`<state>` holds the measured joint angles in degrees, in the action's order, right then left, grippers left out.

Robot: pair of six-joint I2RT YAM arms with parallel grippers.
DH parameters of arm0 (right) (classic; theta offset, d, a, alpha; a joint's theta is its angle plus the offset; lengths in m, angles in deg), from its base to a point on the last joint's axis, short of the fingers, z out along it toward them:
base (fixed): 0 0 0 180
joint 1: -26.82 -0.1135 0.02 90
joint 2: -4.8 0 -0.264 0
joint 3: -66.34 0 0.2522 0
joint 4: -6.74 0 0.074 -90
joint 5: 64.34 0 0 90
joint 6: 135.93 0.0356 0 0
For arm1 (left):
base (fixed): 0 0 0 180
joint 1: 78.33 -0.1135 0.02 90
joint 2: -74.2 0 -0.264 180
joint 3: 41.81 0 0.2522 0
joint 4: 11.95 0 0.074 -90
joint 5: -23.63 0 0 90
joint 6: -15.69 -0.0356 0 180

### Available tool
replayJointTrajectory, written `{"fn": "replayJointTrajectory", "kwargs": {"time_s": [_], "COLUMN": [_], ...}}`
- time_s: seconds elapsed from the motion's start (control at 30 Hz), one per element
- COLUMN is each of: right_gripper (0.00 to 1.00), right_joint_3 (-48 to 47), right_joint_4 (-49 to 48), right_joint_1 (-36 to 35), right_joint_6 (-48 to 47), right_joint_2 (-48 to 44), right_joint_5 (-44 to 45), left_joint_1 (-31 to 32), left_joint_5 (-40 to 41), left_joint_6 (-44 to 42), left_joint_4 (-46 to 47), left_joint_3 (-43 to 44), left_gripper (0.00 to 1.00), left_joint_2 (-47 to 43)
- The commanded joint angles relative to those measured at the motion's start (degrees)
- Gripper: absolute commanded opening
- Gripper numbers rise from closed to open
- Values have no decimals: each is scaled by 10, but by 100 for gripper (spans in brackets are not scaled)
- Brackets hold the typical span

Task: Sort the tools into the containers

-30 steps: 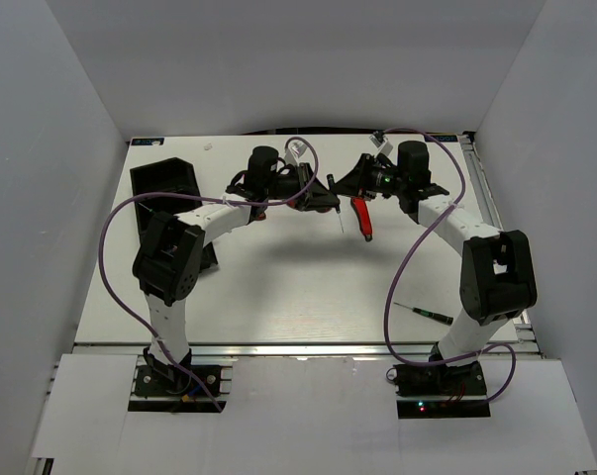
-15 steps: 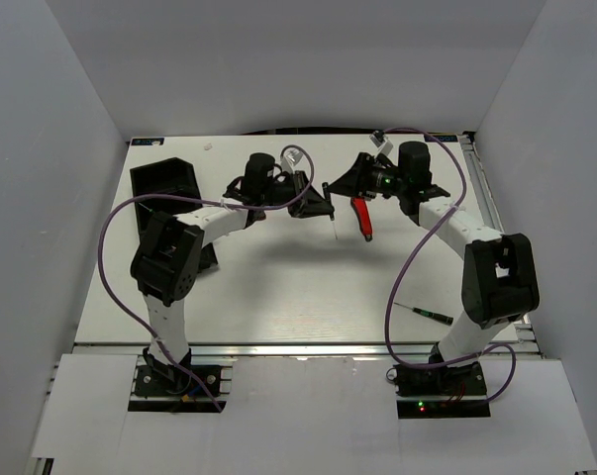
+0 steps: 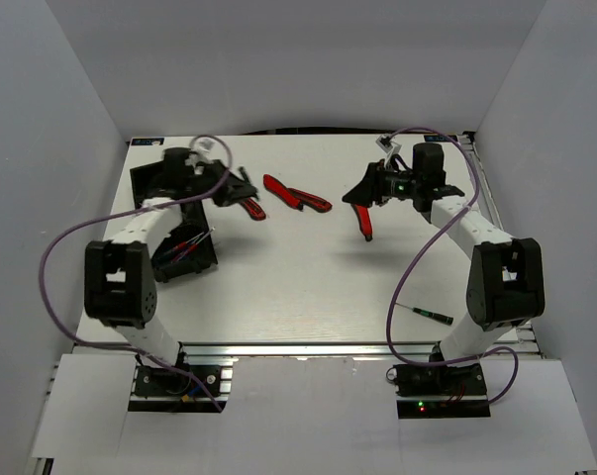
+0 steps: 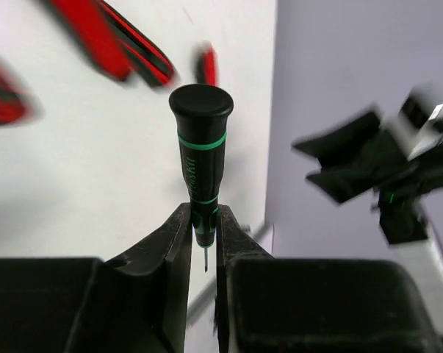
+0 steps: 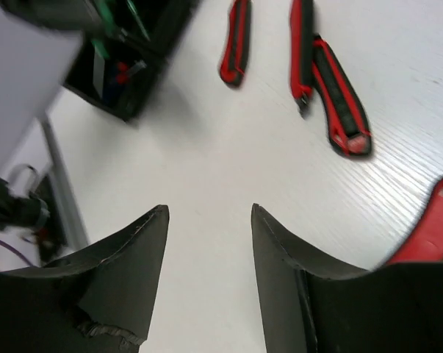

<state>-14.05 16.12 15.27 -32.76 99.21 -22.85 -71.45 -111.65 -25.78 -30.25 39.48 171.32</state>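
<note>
Black-and-green screwdriver (image 4: 199, 147) is pinched at its narrow end between the nearly closed fingers of the left gripper (image 4: 200, 220), its handle pointing away from the wrist. That arm is folded at the elbow, with its gripper just left of the two red-and-black utility knives lying together. The right arm reaches in from the pair's right. Its gripper (image 5: 209, 213) is parted and empty above a red knife (image 3: 362, 220). A black bin (image 3: 189, 259) sits well left of the pair.
</note>
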Motion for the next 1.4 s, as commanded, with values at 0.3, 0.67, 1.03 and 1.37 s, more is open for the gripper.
{"fn": "replayJointTrajectory", "kwargs": {"time_s": [0.3,0.67,1.03,1.37], "right_gripper": [56,58,60,77], "right_joint_3": [-24,-17,-9,-85], "right_joint_4": [155,182,223,586], "right_joint_1": [20,21,21,21], "right_joint_6": [-228,-270,-358,-768], "right_joint_2": [-23,-40,-55,-12], "right_joint_5": [29,73,87,71], "left_joint_1": [-254,-277,-282,-281], "left_joint_5": [148,201,213,114], "left_joint_6": [-3,-9,-1,-12], "left_joint_4": [-208,-237,-235,-155], "left_joint_3": [20,84,94,46], "left_gripper": [0,11,67,69], "left_joint_2": [-26,59,56,-38]}}
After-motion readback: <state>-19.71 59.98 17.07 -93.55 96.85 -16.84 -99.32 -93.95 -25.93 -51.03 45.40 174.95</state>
